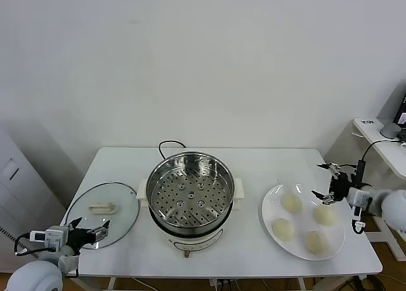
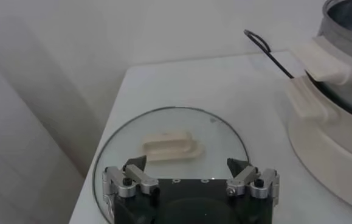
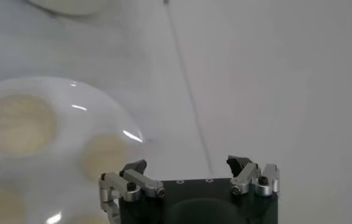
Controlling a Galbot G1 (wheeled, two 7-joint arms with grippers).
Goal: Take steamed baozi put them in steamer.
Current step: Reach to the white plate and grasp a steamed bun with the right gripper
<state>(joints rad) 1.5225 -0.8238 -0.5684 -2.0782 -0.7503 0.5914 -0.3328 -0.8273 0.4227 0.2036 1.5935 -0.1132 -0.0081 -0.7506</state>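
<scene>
While four steamed baozi (image 1: 291,203) waited untouched on the plate (image 1: 271,210) near the table's right edge, beside the steamer (image 1: 189,189), the right gripper (image 1: 328,181) hovered wide-open by them, the left gripper (image 1: 89,229) likewise wide, idle over the lid (image 1: 124,205).

The steamer (image 1: 190,196) stood at the middle of the worktop (image 1: 254,164), its cord (image 1: 170,145) trailing behind it. To my left of it lay the lid (image 1: 101,213), flat on the worktop. To my right sat the plate (image 1: 269,208) with four buns (image 1: 291,203) on it. My left gripper (image 1: 89,229) hung over the lid's near edge, fingers (image 2: 135,171) apart; my right gripper (image 1: 330,182) was at the plate's far right rim, fingers (image 3: 133,173) apart.
</scene>
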